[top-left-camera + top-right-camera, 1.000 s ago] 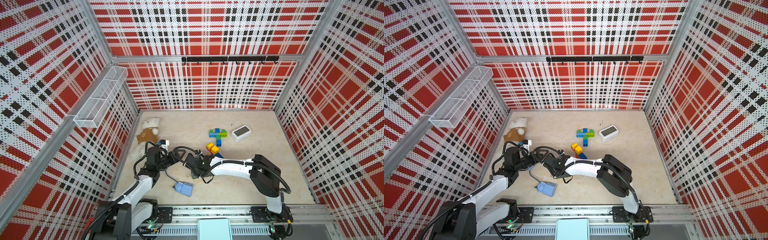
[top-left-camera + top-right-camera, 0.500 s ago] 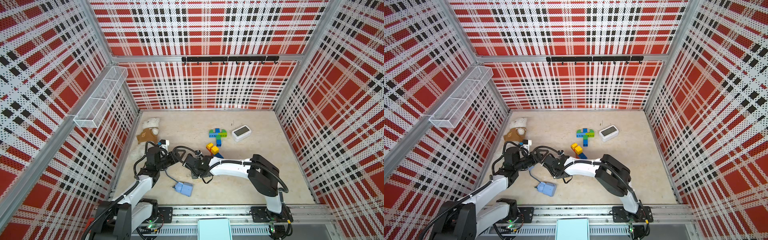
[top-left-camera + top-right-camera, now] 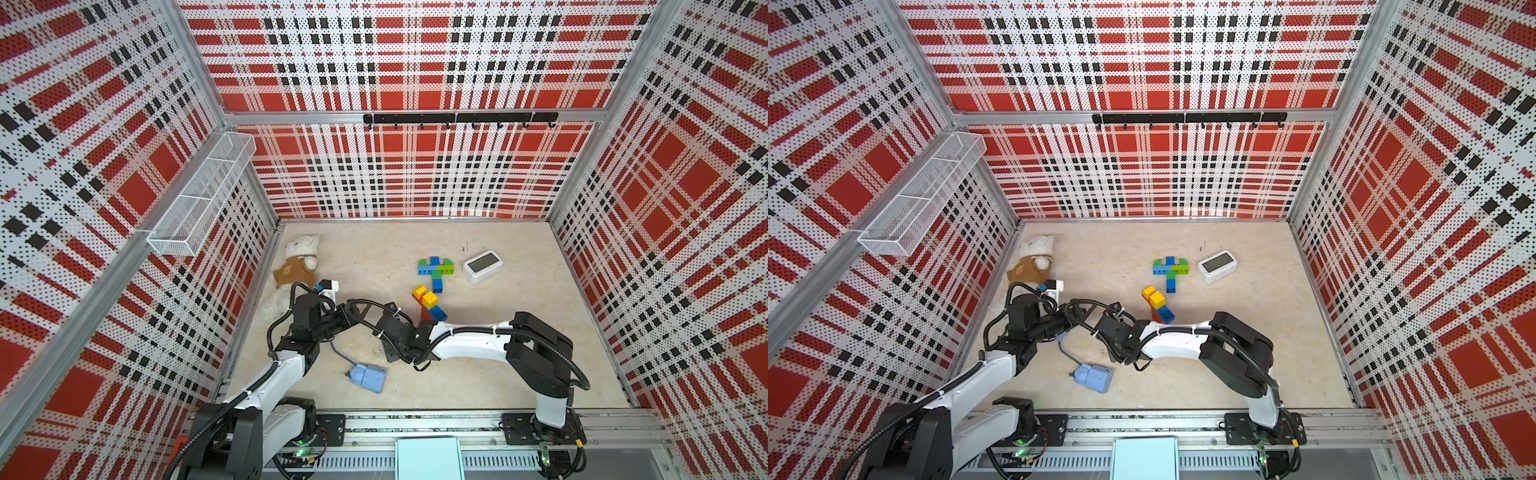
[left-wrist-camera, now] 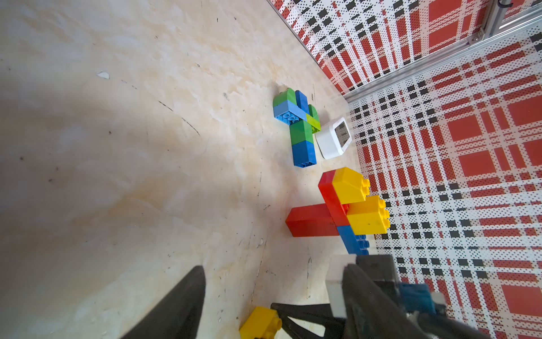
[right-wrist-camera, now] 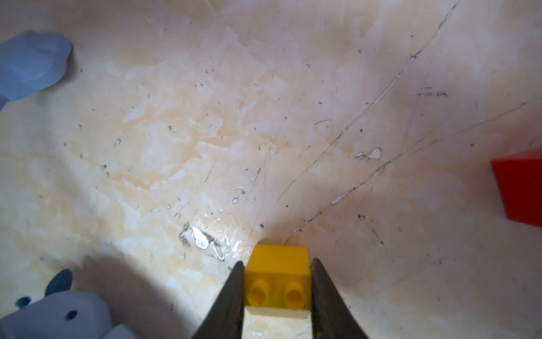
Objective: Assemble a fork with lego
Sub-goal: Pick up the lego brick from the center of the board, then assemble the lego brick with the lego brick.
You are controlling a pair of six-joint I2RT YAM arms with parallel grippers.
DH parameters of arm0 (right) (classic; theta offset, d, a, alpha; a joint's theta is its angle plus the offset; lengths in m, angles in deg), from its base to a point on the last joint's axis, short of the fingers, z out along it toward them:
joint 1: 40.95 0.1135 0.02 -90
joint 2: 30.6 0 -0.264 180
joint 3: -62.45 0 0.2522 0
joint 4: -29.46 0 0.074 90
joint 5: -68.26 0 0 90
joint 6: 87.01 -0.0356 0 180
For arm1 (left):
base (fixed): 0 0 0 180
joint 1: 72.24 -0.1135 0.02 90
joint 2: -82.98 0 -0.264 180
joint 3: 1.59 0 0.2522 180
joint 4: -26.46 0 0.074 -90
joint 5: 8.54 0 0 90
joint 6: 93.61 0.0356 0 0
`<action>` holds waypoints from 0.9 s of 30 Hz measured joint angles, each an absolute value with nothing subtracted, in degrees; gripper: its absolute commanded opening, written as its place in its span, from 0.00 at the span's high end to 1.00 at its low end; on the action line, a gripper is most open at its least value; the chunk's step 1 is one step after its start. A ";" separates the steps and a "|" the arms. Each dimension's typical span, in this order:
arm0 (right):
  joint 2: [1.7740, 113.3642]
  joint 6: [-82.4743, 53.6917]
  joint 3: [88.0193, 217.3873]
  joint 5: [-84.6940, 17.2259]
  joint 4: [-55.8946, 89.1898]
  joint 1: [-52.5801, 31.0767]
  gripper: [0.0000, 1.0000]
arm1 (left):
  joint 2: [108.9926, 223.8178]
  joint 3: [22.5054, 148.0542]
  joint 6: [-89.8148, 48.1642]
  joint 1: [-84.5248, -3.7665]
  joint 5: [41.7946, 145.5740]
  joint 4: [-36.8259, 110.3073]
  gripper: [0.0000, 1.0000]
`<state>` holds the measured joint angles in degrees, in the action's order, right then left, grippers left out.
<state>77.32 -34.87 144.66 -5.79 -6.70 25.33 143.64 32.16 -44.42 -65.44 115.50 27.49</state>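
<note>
My right gripper (image 5: pixel 277 261) is shut on a small yellow lego brick (image 5: pixel 278 274), its studs facing the wrist camera, just above the floor. The same brick (image 4: pixel 259 323) shows in the left wrist view at the tip of the right gripper's fingers. My left gripper (image 4: pixel 275 267) stands open right beside it, holding nothing. In both top views the two grippers meet at the left of the floor (image 3: pixel 351 313) (image 3: pixel 1073 316). A green and blue lego assembly (image 3: pixel 435 269) (image 4: pixel 299 129) lies mid-floor. A red, yellow and blue cluster (image 3: pixel 428 303) (image 4: pixel 346 205) lies nearer.
A white digital clock (image 3: pixel 482 266) sits right of the green and blue assembly. A teddy bear (image 3: pixel 297 266) lies by the left wall. A pale-blue box with a cord (image 3: pixel 368 376) lies near the front. A wire basket (image 3: pixel 199 199) hangs on the left wall.
The right gripper's jaws have closed on the yellow brick. The right arm has shifted slightly right. The left arm has stayed put.
</note>
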 measured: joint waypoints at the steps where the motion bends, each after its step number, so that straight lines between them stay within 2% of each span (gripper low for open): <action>1: 75.88 -33.37 143.46 -5.31 -6.06 25.35 0.75 | 143.49 32.40 -44.31 -65.24 115.34 27.93 0.24; 5: 66.39 -26.90 139.81 -2.75 -3.05 25.33 0.78 | 143.31 36.38 -43.09 -62.64 112.70 31.51 0.24; 11: 52.84 -14.96 138.89 1.55 3.75 25.35 1.00 | 144.65 48.34 -38.83 -54.00 108.11 36.17 0.27; 17: 42.40 -7.29 136.96 2.80 3.23 25.33 1.00 | 152.01 56.86 -34.76 -46.57 108.46 36.85 0.32; 22: 40.41 -3.42 138.78 4.31 -3.18 24.04 1.00 | 159.64 61.93 -32.23 -42.36 110.38 39.16 0.40; 27: 40.60 -2.59 138.89 -5.33 -10.06 14.22 1.00 | 165.74 67.35 -29.25 -38.97 111.32 42.90 0.49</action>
